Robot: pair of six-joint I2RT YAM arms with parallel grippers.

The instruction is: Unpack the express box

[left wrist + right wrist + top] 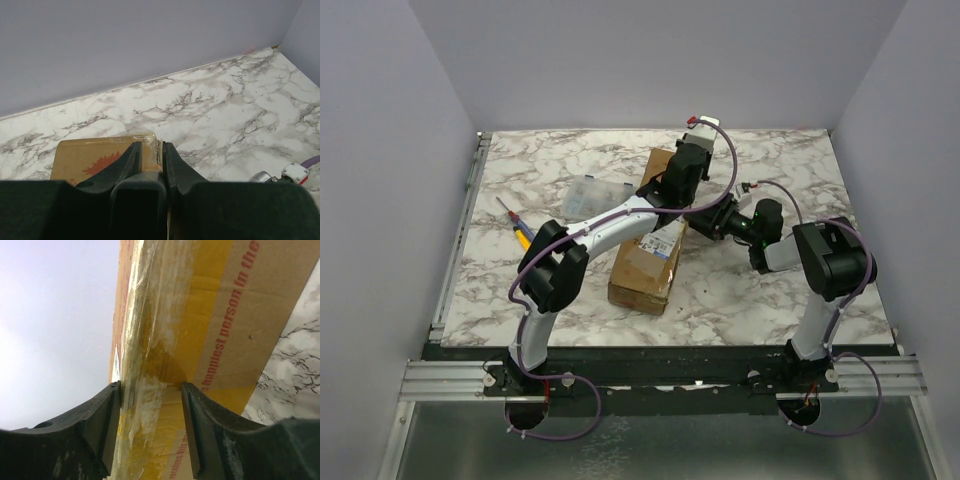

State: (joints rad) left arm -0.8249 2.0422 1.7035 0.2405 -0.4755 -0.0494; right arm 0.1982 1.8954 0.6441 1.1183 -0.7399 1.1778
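Logged right gripper point(151, 387) half-wide astride taped edge of express box point(235, 315), grip unclear; left gripper point(152, 146) narrow, pinching box's upper end. Located box centre frame in top view. Judged best: brace firmly, peel tape point(150, 340) along seam.

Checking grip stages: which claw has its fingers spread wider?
The right claw: its fingers stand well apart astride the taped edge of the box, whereas the left claw has them nearly together over the box's far corner.
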